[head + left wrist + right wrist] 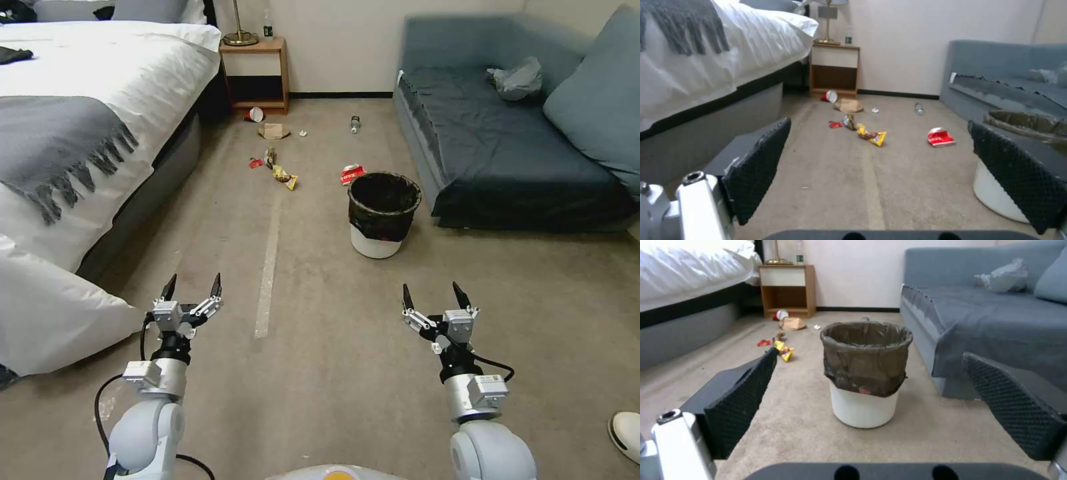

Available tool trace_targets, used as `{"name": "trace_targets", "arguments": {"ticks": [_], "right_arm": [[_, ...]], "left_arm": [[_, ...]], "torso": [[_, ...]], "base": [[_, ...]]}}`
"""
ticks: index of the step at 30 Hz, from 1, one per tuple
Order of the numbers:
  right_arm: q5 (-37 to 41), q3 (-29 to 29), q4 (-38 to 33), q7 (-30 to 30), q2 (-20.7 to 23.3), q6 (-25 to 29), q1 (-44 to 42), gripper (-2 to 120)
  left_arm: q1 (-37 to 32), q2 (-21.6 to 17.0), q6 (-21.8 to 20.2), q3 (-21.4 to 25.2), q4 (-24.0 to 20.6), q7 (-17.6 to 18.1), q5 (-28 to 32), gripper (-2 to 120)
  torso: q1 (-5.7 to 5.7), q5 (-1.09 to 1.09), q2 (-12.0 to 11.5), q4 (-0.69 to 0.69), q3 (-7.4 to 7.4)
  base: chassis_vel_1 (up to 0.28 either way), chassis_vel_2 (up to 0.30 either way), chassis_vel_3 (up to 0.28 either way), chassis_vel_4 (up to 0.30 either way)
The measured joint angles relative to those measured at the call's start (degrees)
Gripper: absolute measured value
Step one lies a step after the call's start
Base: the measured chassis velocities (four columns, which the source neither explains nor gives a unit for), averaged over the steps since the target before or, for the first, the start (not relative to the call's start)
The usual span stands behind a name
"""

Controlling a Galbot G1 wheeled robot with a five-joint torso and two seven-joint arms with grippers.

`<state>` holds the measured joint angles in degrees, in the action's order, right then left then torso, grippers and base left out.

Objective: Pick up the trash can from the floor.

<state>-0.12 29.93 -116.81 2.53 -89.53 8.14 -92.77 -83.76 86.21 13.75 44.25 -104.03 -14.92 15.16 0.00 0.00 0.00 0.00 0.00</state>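
The trash can (382, 215), a small round white bin with a black bag folded over its rim, stands upright on the beige carpet floor (320, 360) close to the sofa's front corner. In the right wrist view the trash can (865, 373) sits straight ahead between the open fingers. My right gripper (435, 297) is open, held above the floor well short of the bin. My left gripper (191, 285) is open too, off to the left near the bed. In the left wrist view the trash can (996, 190) is partly hidden behind one finger.
A white bed (87, 133) with a grey throw fills the left side. A blue-grey sofa (520, 133) stands on the right. Litter lies on the floor beyond the bin: a yellow wrapper (285, 177), a red packet (352, 174), a bottle (355, 124). A nightstand (255, 73) stands at the wall.
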Motion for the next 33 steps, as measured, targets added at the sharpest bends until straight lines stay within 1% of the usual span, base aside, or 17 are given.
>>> {"name": "trace_targets", "arguments": {"ticks": [12,20,23,26,33], "right_arm": [[0.2,0.0,0.1,0.0,-0.2,0.7,0.0,100],[1.7,-0.4,-0.2,-0.3,-0.1,0.0,0.1,100],[2.4,-0.3,0.3,0.0,-0.2,1.4,0.6,100],[2.7,0.3,1.5,1.0,-0.3,4.1,1.1,100],[2.8,0.6,2.2,1.7,-0.1,6.1,1.4,100]], "left_arm": [[0.5,0.0,0.0,-0.1,0.8,-0.4,-0.2,97],[0.7,0.1,0.2,-0.1,1.3,-0.4,-0.1,97],[0.7,0.2,0.3,-0.2,1.4,-0.4,0.0,97],[0.9,0.3,1.0,-0.2,1.6,-0.9,0.8,97],[0.9,0.4,1.0,-0.3,1.6,-0.4,0.9,97]], "torso": [[0.00,0.00,0.0,0.00,0.00],[0.00,0.00,0.0,-0.01,0.00],[0.00,0.00,0.0,0.00,0.00],[0.00,0.00,0.0,-0.02,0.00],[0.00,0.00,0.0,-0.01,0.00]], "base": [[-0.008,-0.014,-0.010,-0.008],[-0.079,-0.077,-0.078,-0.084],[-0.106,-0.097,-0.066,-0.095],[-0.107,-0.096,-0.087,-0.092],[-0.057,-0.041,-0.039,-0.050]]}}
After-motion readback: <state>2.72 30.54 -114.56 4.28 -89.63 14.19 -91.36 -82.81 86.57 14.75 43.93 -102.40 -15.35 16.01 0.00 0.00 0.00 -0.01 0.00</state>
